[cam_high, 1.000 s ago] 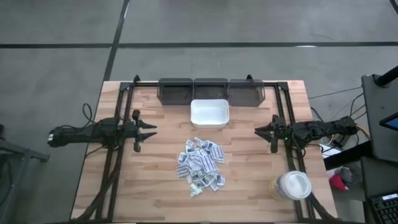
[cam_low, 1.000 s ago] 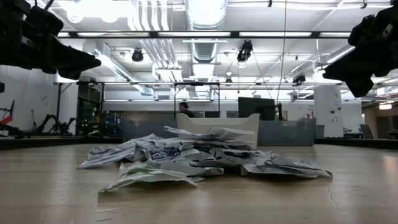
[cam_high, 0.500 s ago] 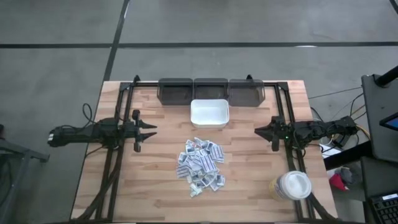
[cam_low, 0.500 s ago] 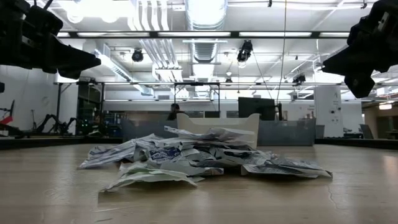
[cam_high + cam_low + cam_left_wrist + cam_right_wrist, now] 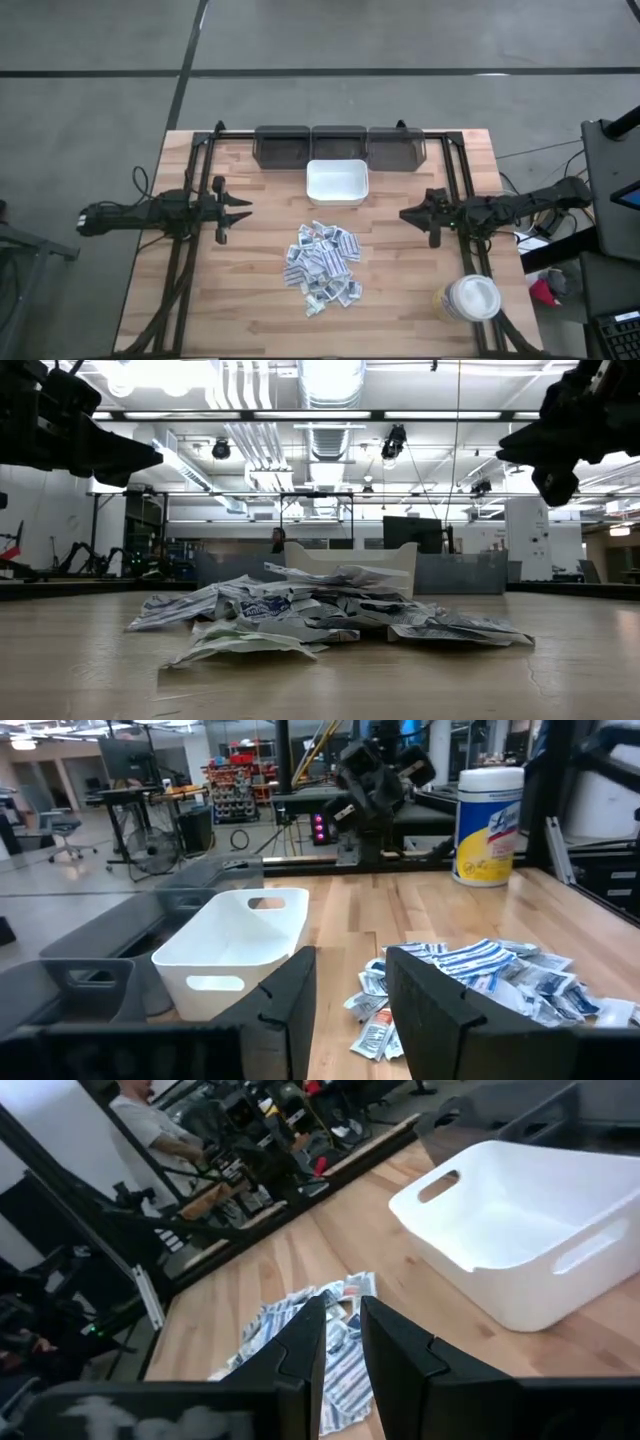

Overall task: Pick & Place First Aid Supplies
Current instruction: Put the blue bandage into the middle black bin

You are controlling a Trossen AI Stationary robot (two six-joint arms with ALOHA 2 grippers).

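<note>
Sachets (image 5: 322, 264) sit in a loose overlapping heap mid-table, just short of the white bin (image 5: 337, 183). Your right gripper (image 5: 405, 215) hangs beside the heap, jaws a narrow gap apart, empty; left gripper (image 5: 243, 208) waits opposite, jaws parted. Descend like that and you'll likely pinch several or skid off a flat one.

Four cameras around one sachet pile (image 5: 322, 266)

One looks straight down from high overhead; one sits level on the surface, close before the pile; both wrist cameras face it from opposite sides, sharing the white bin (image 5: 240, 945).
</note>
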